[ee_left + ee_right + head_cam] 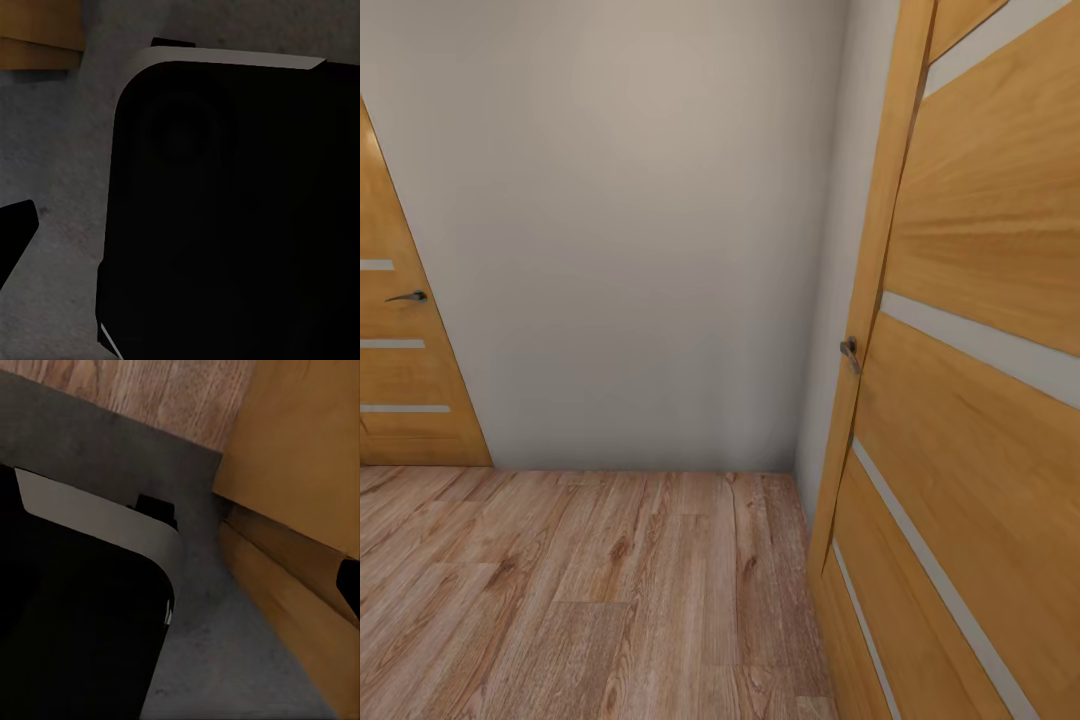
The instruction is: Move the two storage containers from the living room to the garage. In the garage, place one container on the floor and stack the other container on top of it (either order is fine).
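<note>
Robot base (225, 210) below both wrist cameras, over grey floor (225, 660); open door (980, 400) at right; each tool's state unclear.

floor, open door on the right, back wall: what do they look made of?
Floor: light wood planks, matte, with visible grain, knots and seams; possibly laminate. Open door: orange-brown wood or veneer, satin, horizontal grain, pale inlaid strips, dark metal handle. Back wall: plain off-white paint or plaster, flat, no texture.

In both wrist views I look down on my own dark base (232, 217), its pale rim (97, 517) curving round a corner. A black finger (15, 229) of my left pincer pokes in at the frame's left edge; whether it is parted or closed I cannot tell.
</note>
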You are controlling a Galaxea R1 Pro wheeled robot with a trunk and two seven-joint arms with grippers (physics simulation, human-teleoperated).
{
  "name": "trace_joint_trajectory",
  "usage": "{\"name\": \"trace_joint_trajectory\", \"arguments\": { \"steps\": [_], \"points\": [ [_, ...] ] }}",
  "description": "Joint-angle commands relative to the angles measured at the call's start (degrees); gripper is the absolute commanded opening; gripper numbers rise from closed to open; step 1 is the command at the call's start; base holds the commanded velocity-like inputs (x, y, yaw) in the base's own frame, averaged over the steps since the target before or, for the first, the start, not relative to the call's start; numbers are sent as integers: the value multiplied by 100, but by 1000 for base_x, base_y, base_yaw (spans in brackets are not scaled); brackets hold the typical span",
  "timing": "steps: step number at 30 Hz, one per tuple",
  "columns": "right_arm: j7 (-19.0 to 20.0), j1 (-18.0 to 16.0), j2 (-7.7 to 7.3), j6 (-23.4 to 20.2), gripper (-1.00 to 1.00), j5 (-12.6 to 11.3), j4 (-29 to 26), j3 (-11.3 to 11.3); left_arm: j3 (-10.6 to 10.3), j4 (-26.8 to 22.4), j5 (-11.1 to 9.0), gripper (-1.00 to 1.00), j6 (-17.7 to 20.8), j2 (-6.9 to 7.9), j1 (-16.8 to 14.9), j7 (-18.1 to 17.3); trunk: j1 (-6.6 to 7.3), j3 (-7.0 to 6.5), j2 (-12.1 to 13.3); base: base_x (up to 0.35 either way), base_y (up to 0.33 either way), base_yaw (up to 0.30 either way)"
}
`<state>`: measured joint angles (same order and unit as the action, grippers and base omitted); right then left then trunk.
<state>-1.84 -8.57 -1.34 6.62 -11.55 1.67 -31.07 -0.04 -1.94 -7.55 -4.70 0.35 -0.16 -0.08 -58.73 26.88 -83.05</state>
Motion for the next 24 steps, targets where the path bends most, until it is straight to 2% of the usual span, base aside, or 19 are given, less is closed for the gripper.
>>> {"name": "trace_joint_trajectory", "arguments": {
  "steps": [1, 24],
  "points": [
    [-5, 11, 5, 41, 100, -52, 17, -49, -5, 1, -45, 100, -14, 0, -2, -1, 0, 5, -3, 0, 0, 0],
    [-1, 39, 17, 55, 100, -58, 17, -49, -4, 1, -45, 100, -14, 0, -2, -1, 0, 5, -3, 0, 0, 0]
  ]
}}
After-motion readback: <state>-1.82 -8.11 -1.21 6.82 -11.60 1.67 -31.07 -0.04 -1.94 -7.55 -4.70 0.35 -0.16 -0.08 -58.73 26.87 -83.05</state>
